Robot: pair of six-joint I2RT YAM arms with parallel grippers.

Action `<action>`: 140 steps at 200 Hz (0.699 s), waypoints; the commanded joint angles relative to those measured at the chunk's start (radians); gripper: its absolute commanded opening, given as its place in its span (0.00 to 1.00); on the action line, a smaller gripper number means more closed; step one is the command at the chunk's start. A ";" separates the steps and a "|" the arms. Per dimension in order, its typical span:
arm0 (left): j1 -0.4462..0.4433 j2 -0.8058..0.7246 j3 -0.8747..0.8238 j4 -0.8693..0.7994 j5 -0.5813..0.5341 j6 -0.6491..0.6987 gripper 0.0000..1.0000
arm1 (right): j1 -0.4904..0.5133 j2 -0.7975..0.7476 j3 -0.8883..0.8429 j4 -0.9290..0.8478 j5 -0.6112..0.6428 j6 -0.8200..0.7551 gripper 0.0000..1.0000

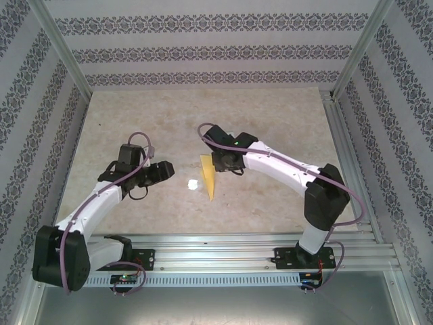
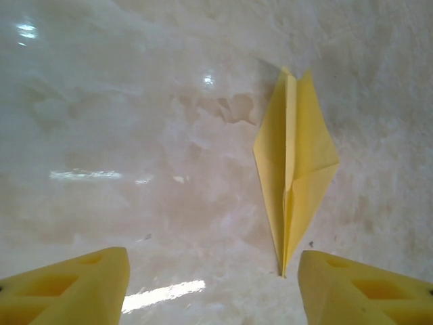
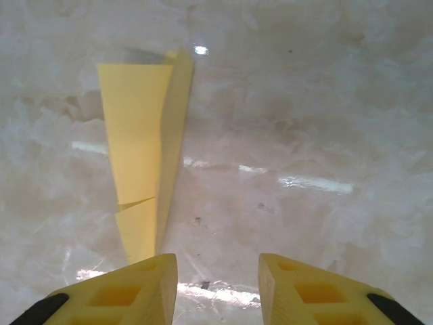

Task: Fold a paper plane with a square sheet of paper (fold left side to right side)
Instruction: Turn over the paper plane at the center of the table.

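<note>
The mustard-yellow paper lies flat on the table as a narrow, creased paper plane (image 1: pixel 208 177), wide end away from the arms and tip pointing toward them. In the left wrist view the paper plane (image 2: pixel 294 169) lies ahead and to the right, its tip just short of the right finger (image 2: pixel 365 288). My left gripper (image 1: pixel 168 170) hovers to its left, open and holding nothing (image 2: pixel 213 291). My right gripper (image 1: pixel 219 162) is just right of the plane's wide end, open and holding nothing (image 3: pixel 216 288). There the paper plane (image 3: pixel 139 149) runs down behind the left finger (image 3: pixel 115 294).
A small white glare spot (image 1: pixel 193 183) shines on the beige marbled table (image 1: pixel 270 115) between the left gripper and the plane. Patterned walls and aluminium posts enclose the table on three sides. A metal rail (image 1: pixel 237 244) carries the arm bases along the near edge.
</note>
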 commanded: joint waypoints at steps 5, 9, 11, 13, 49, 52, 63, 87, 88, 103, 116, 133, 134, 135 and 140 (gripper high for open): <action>-0.042 0.125 0.036 0.227 0.144 -0.071 0.60 | -0.034 -0.050 -0.075 0.085 -0.036 0.005 0.37; -0.053 0.150 0.044 0.246 0.146 -0.078 0.60 | -0.038 -0.055 -0.081 0.090 -0.040 0.006 0.36; -0.057 0.161 0.049 0.254 0.148 -0.081 0.60 | -0.039 -0.058 -0.083 0.093 -0.042 0.005 0.37; -0.061 0.173 0.054 0.262 0.149 -0.084 0.60 | -0.040 -0.059 -0.085 0.094 -0.043 0.005 0.37; -0.148 0.431 0.199 0.327 0.139 -0.109 0.59 | -0.059 -0.080 -0.124 0.143 -0.084 0.011 0.36; -0.151 0.452 0.212 0.332 0.139 -0.115 0.58 | -0.058 -0.080 -0.124 0.144 -0.083 0.011 0.37; -0.169 0.518 0.250 0.351 0.128 -0.126 0.56 | -0.060 -0.081 -0.126 0.142 -0.082 0.009 0.37; -0.182 0.607 0.325 0.330 0.072 -0.124 0.54 | -0.060 -0.082 -0.124 0.142 -0.090 0.005 0.36; -0.181 0.610 0.327 0.330 0.070 -0.126 0.54 | -0.060 -0.082 -0.124 0.142 -0.091 0.006 0.36; -0.182 0.666 0.360 0.324 0.067 -0.129 0.52 | -0.061 -0.086 -0.127 0.145 -0.094 0.006 0.36; -0.186 0.708 0.381 0.342 0.071 -0.140 0.47 | -0.061 -0.087 -0.128 0.144 -0.097 0.003 0.36; -0.198 0.749 0.425 0.313 0.064 -0.126 0.41 | -0.061 -0.087 -0.131 0.144 -0.098 0.002 0.36; -0.200 0.750 0.427 0.312 0.063 -0.125 0.41 | -0.061 -0.087 -0.131 0.145 -0.099 0.002 0.36; -0.200 0.751 0.429 0.312 0.063 -0.125 0.41 | -0.061 -0.086 -0.132 0.145 -0.099 0.002 0.36; -0.205 0.759 0.438 0.311 0.061 -0.124 0.39 | -0.061 -0.088 -0.133 0.147 -0.103 0.002 0.36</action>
